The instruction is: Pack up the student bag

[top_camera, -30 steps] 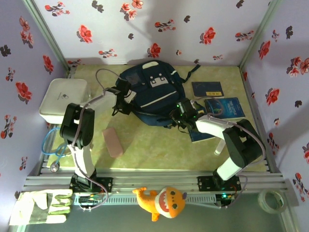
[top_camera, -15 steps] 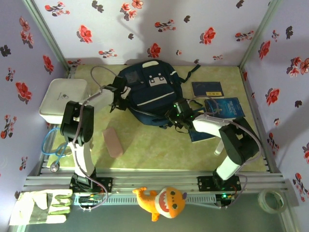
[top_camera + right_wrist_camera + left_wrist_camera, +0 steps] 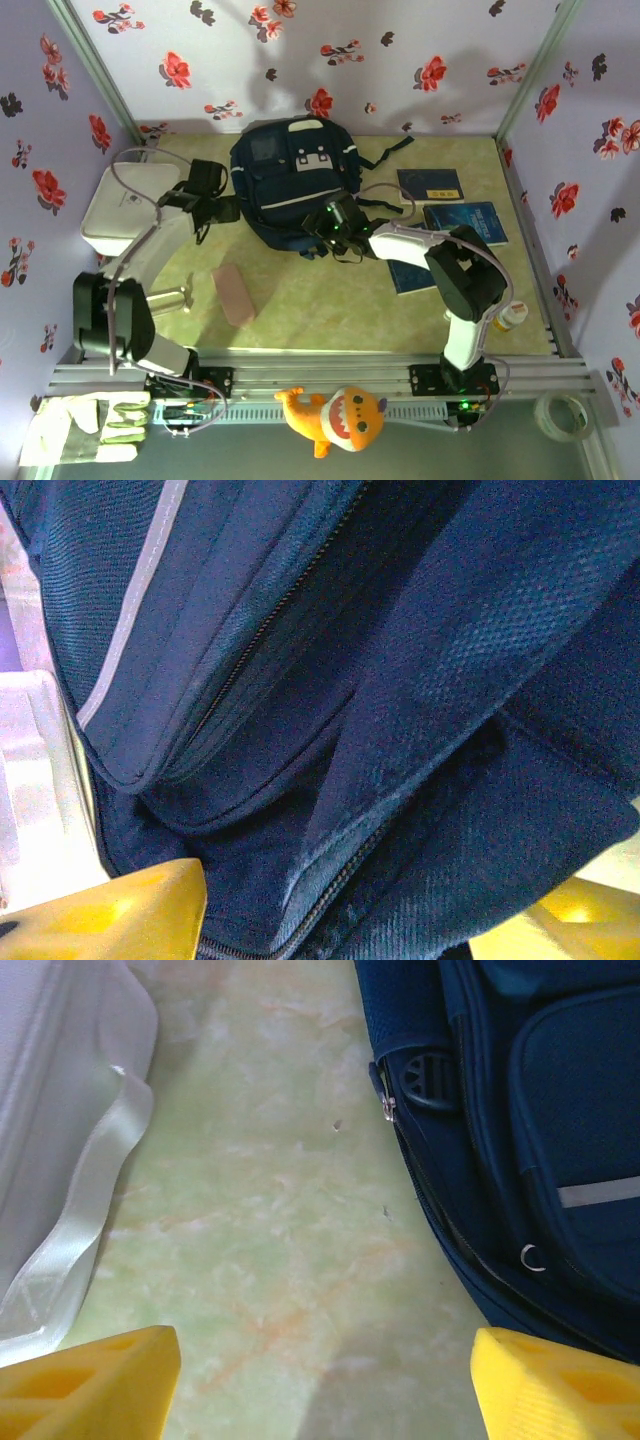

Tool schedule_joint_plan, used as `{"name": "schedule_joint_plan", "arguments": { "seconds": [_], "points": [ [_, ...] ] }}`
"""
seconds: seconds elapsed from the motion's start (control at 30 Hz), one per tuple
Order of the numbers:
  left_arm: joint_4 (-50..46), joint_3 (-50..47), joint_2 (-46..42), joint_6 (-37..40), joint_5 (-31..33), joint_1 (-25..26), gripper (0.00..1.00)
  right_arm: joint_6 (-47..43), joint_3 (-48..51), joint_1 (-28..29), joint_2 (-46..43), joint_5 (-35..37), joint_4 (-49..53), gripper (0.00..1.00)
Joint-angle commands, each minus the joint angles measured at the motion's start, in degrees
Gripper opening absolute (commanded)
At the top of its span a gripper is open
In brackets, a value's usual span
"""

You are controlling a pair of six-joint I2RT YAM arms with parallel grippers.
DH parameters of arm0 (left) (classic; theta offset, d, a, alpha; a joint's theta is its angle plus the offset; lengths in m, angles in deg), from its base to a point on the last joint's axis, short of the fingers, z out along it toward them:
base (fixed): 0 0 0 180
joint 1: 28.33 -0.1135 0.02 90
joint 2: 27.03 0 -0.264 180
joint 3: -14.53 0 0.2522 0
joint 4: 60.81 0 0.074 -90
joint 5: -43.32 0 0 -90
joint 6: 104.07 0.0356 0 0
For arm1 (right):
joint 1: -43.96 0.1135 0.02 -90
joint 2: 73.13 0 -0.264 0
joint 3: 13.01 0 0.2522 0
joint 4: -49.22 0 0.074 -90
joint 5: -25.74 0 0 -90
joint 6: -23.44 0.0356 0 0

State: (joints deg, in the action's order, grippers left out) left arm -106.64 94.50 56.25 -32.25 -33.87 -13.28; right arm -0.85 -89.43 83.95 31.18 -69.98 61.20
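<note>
Left gripper and right gripper, both spread, at the student bag.
The bag lies just right of the left one. The right one seemingly straddles fabric at its near end, and from there its long axis runs away, top toward the back wall.

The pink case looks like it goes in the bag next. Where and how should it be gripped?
Grip the pink case across its narrow width at mid-length, coming straight down. It lies flat on the table, long sides free, axis diagonal, so turn the jaws square to it.
</note>
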Motion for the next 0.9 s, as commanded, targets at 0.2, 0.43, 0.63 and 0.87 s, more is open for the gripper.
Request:
{"name": "schedule_joint_plan", "arguments": {
  "seconds": [0.2,0.43,0.63,0.87],
  "points": [
    [-4.9,-2.6,-12.5,-2.7,-6.8,0.1,0.91,-15.3,4.6,-3.1,-18.8,17.6,17.8,0.9],
    [-3.7,-5.0,-16.2,0.4,-8.6,0.0,1.0,-18.7,13.4,-10.3,-27.6,25.8,26.8,0.94],
    [-1.8,-6.3,-17.1,0.7,-11.6,0.0,1.0,-19.3,19.7,-17.5,-28.3,17.4,23.0,0.94],
    [-1.4,-6.7,-17.0,1.3,-12.9,0.0,1.0,-20.4,17.9,-19.3,-21.3,12.4,21.1,0.93]
  ]
}}
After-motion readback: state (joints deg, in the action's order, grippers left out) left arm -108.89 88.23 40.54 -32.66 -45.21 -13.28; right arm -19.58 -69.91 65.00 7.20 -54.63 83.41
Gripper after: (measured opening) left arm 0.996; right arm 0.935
